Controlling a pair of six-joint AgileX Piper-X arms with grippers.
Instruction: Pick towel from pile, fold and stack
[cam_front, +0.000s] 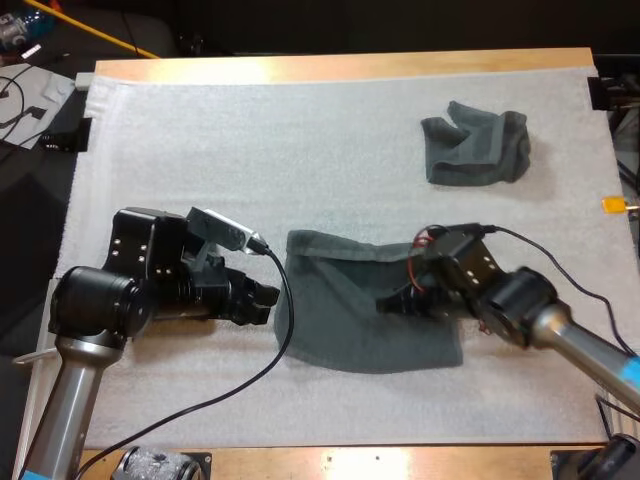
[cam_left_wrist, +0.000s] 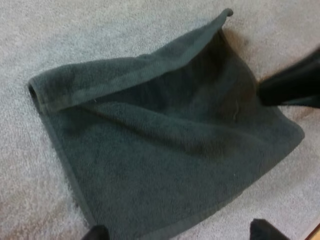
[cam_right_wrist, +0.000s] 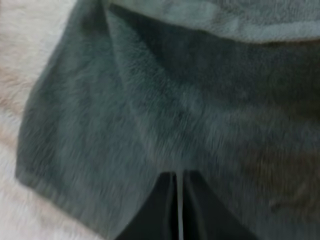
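Grey-green towel (cam_front: 340, 310) lies flat, longer side-to-side, its folded edge facing away.

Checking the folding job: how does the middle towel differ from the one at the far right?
The middle towel lies spread nearly flat, one edge folded over; the far-right towel is crumpled. The middle towel covers more mat than the far-right towel. The right gripper is over the middle towel; the far-right towel lies clear of it. Both are dark grey-green.
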